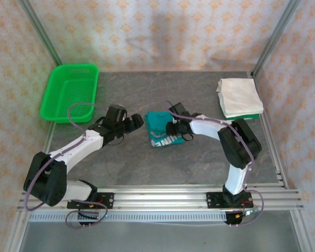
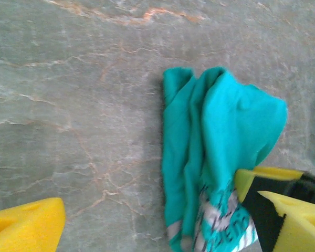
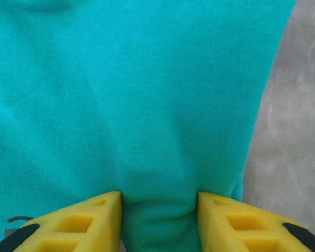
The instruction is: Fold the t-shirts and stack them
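So the folded teal cloth t-shirt with white lettering (image 1: 161, 132) sits mid-frame on the grey stone-look table (image 1: 126, 163). The right gripper (image 3: 158, 223) is letting go of it. The left gripper (image 2: 147, 210) gapes wide, just left of it.

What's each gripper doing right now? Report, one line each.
Left gripper: open, holding nothing, beside the teal t-shirt.
Right gripper: opening, letting go of the teal t-shirt.
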### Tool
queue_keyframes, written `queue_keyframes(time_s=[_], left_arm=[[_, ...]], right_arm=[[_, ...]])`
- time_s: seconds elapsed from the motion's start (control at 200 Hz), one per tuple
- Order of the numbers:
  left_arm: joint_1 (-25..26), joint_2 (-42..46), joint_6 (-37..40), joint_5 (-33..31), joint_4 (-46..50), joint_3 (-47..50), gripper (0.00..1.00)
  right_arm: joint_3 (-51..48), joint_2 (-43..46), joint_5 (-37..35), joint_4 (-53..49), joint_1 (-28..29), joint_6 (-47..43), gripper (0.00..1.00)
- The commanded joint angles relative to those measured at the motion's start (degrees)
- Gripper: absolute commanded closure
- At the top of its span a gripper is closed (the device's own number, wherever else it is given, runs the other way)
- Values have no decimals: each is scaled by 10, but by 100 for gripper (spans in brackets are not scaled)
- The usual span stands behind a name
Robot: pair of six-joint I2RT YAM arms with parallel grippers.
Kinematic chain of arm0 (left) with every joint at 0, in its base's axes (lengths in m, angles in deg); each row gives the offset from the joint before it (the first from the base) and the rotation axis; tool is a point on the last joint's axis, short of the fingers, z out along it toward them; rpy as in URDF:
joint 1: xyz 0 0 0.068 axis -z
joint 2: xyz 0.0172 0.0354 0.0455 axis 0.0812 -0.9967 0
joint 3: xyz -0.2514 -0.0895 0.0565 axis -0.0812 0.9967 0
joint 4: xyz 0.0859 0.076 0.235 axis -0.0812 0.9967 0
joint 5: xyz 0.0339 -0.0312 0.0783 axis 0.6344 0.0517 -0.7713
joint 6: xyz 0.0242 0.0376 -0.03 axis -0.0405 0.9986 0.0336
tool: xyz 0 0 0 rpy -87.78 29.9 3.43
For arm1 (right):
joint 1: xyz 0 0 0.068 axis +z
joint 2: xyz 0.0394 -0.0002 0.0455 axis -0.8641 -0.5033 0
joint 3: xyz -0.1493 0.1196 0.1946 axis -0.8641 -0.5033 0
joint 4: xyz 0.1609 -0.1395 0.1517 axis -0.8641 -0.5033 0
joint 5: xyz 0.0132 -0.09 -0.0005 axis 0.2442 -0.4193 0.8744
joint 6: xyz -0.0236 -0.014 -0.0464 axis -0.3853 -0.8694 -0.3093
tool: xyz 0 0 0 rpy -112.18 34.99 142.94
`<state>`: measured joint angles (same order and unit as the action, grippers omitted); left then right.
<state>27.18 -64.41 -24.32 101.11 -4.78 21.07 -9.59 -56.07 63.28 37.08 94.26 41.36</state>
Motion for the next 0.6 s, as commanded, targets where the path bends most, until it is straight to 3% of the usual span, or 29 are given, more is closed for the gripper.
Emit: queue_keyframes(time_s=[0.0,0.11,0.195,0.315,0.4,0.595], left_arm=[[24,-11,6,-23,15,-35,8],[53,-43,-5,-18,11,-73,12],[74,-82,-13,-5,0,-109,18],[92,-162,-25,22,-15,-167,34],[94,-218,-25,20,-12,-204,52],[91,-300,-6,-32,27,-255,73]], right_arm=[[-50,41,2,-18,10,45,57],[-84,114,-11,21,11,90,40],[-108,168,-53,58,4,122,34],[-116,195,-50,91,-20,151,34],[-102,184,-24,100,-31,159,36],[-73,129,64,155,-46,198,49]])
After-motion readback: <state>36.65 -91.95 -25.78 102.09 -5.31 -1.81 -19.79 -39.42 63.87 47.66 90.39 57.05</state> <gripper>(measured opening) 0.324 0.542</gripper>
